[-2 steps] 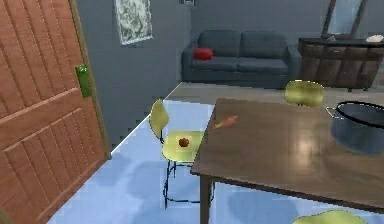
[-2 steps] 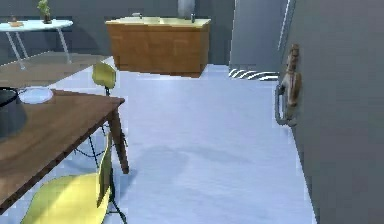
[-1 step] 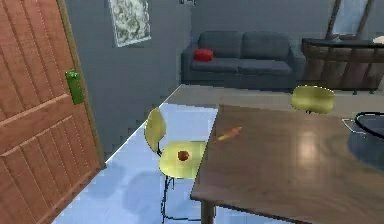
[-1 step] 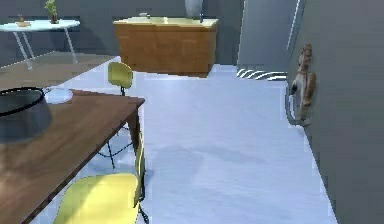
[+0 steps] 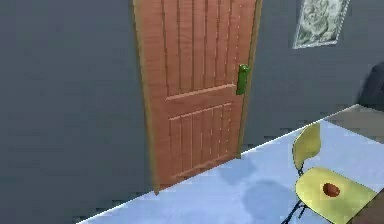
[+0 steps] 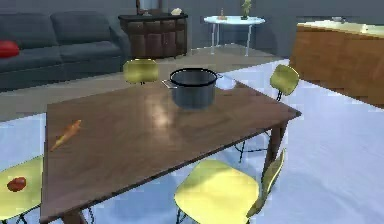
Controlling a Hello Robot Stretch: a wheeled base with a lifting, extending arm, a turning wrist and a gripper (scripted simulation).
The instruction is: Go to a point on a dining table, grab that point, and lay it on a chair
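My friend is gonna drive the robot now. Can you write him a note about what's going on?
The dining table lies close by on the arm's side.
On it stand a dark pot and, toward the arm side view's left, a small orange thing.
Yellow chairs stand around the table; the nearest chair has a bare seat.
Ahead is a wooden door.
Now: getting to the table.
Left: grab the thing off the table and lay it on a chair.
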